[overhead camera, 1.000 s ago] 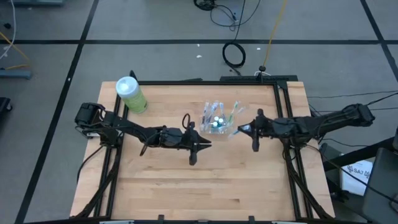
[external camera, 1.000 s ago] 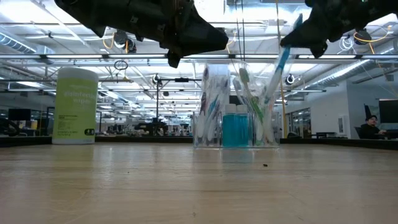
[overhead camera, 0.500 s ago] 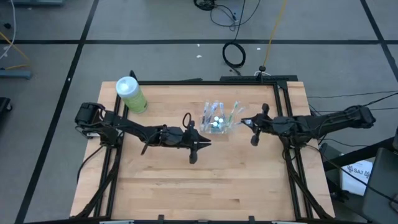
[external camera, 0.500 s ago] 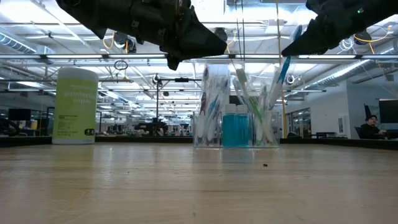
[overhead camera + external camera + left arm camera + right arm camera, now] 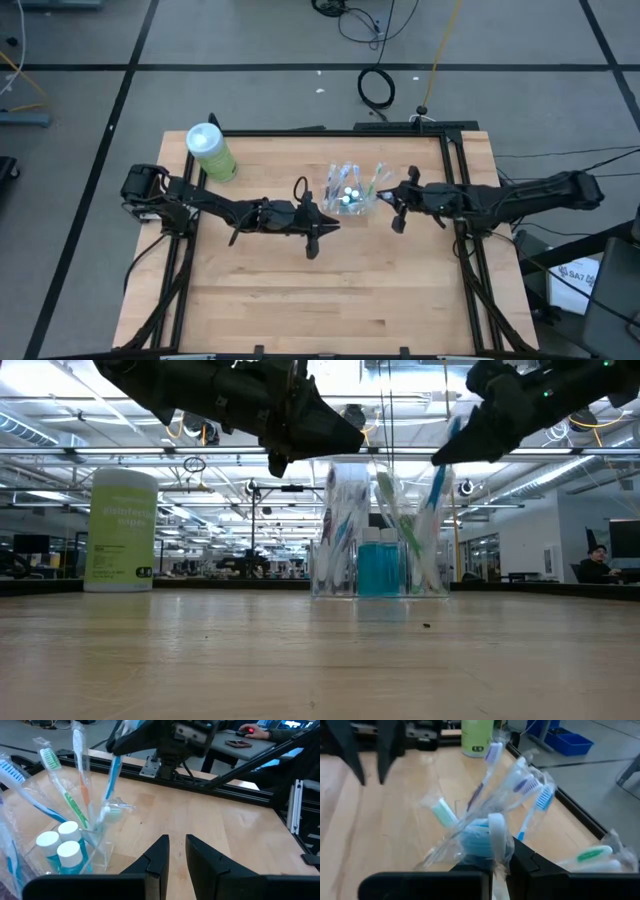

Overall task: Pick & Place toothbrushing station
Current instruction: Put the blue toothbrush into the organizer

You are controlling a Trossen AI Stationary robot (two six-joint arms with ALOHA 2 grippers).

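A small clear plastic cup (image 5: pixel 350 196) (image 5: pixel 380 560) stands on the wooden table, right of centre. It holds wrapped toothbrushes (image 5: pixel 60 785) and teal white-capped tubes (image 5: pixel 62 851). My right gripper (image 5: pixel 398 215) (image 5: pixel 502 852) hovers just right of the cup, shut on a blue-handled wrapped toothbrush (image 5: pixel 113 775) (image 5: pixel 438 482). That brush slants down toward the cup. My left gripper (image 5: pixel 312 243) (image 5: pixel 176 845) hangs above the table just left of the cup. Its fingers stand a narrow gap apart with nothing between them. My right gripper pinches the wrapped toothbrush by its upper handle end (image 5: pixel 497 842) between its two fingers. The fingers come from the table's right, nearly level and tipped slightly down. The brush hangs below them, head (image 5: pixel 107 814) downward at the cup's right rim. I cannot tell whether the head rests there.
A large green white-lidded canister (image 5: pixel 211 151) (image 5: pixel 122 530) stands at the table's far left. A black frame rail (image 5: pixel 452 170) runs along the table's edges. Bare wood lies toward the near edge (image 5: pixel 320 310).
My right gripper has moved toward the table's left, closer to the cup, rolling a little. It carries the blue toothbrush along, and the brush's lower end now sits at the cup's right rim.
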